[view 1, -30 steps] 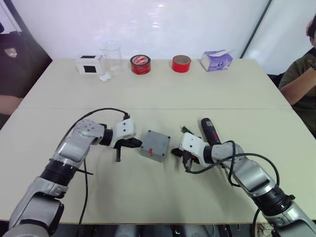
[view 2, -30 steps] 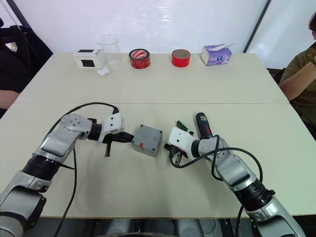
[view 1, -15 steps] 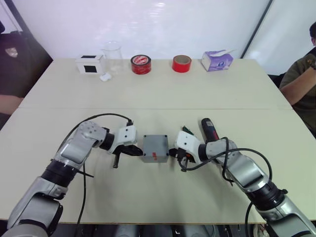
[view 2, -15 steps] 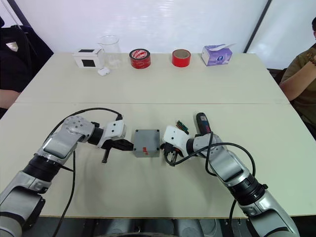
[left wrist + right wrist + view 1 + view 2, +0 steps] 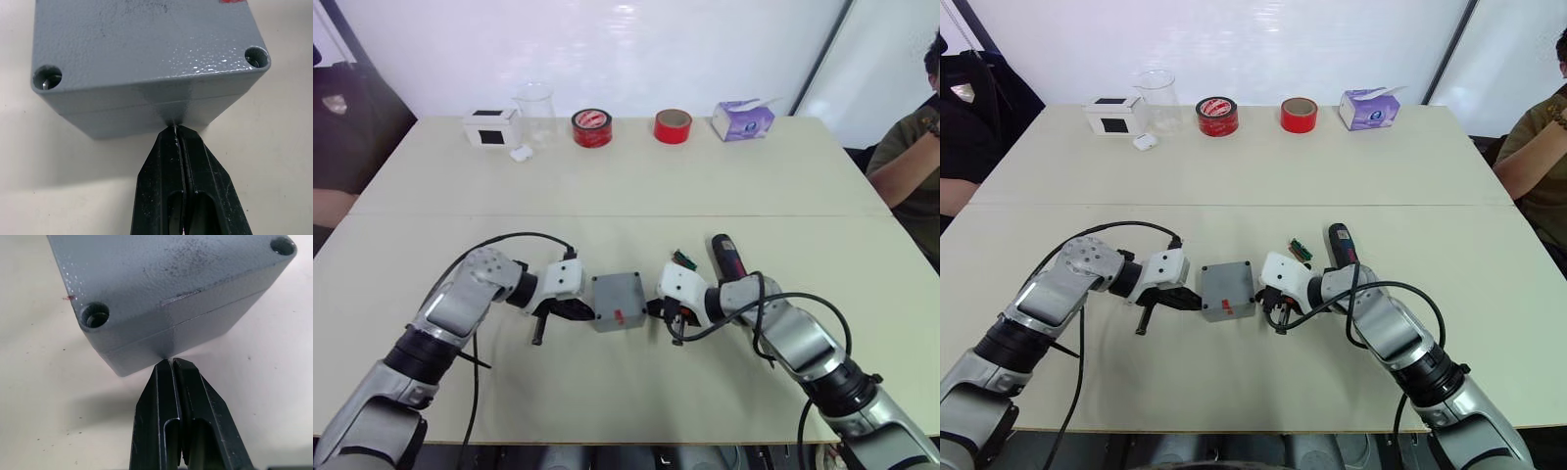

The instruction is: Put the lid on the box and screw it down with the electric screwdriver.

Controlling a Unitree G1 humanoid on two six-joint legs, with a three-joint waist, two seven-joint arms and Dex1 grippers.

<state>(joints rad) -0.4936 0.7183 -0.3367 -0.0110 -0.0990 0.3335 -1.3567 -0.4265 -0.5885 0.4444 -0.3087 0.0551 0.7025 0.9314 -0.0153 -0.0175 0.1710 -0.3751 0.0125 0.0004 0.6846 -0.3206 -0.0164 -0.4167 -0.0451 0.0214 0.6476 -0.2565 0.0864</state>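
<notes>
Both arms have been closing in over the past second: the left gripper (image 5: 178,131) and right gripper (image 5: 171,363), each clenched empty, are now pressing opposite sides of the lidded box (image 5: 617,300) mid-table. Uneven pushing risks twisting it. The electric screwdriver (image 5: 726,258) is lying just beyond the right arm.

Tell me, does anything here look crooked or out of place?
Slightly. The grey box, its lid already on, sits turned askew to the table edge, pinched between the shut left tool and shut right tool. The screw holes look empty, and the electric screwdriver lies unused beside the right arm.
</notes>
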